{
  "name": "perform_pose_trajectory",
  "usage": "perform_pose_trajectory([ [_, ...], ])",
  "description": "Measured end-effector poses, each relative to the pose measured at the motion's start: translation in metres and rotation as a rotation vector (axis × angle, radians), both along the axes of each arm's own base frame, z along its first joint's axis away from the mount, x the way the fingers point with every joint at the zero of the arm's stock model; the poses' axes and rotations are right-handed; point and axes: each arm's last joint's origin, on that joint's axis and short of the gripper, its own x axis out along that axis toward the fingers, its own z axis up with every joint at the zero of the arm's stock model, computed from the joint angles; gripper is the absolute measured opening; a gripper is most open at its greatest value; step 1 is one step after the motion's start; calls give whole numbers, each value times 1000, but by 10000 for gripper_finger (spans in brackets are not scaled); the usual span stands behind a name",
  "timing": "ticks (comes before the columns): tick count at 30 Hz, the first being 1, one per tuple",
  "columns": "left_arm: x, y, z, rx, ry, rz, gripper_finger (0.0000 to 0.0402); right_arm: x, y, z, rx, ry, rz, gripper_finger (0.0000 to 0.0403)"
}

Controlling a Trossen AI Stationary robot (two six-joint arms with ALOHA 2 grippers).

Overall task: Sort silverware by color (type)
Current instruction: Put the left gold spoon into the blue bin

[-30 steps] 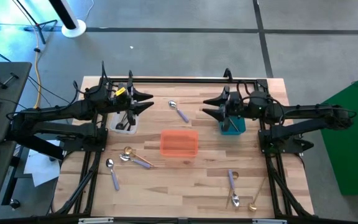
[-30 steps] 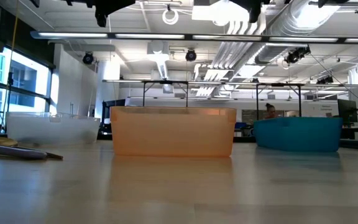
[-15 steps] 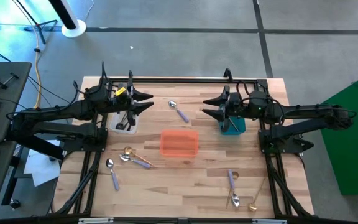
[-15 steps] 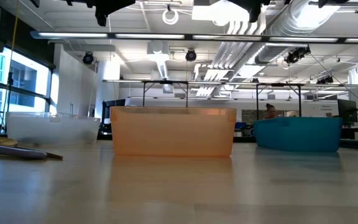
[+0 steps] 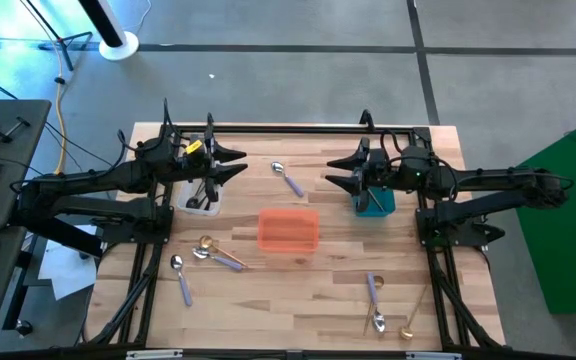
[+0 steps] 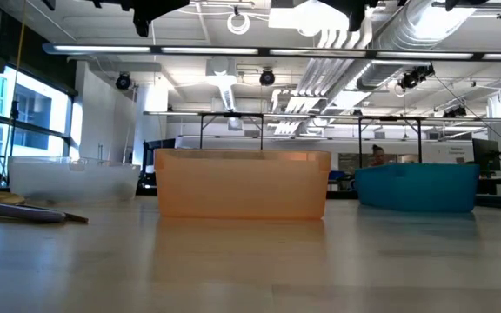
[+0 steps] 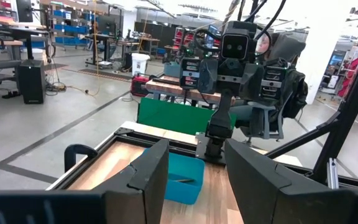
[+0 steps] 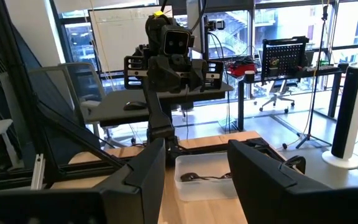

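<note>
Spoons lie loose on the wooden table: a lavender-handled one (image 5: 287,179) at the far middle, a gold one (image 5: 206,243) beside a lavender-handled one (image 5: 224,259), another (image 5: 180,278) near the left, and a lavender-handled (image 5: 373,288) and two gold spoons (image 5: 408,326) near the front right. Black spoons (image 8: 205,177) lie in the clear bin (image 5: 203,197). My left gripper (image 5: 240,164) hangs open over that bin, held level. My right gripper (image 5: 329,171) hangs open over the teal bin (image 5: 374,201), held level.
An orange bin (image 5: 288,230) stands mid-table between the two arms. In the low view it (image 6: 242,184) stands in the middle, with the teal bin (image 6: 417,188) to the right and the clear bin (image 6: 72,179) to the left. A green panel (image 5: 568,220) stands beyond the table's right edge.
</note>
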Motion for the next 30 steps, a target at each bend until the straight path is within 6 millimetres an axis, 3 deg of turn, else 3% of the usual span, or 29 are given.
perform_pose_trajectory([
  [30, 0, 0, 0, 0, 0, 0, 149, 0, 0, -2, 2, 16, 0, 158],
])
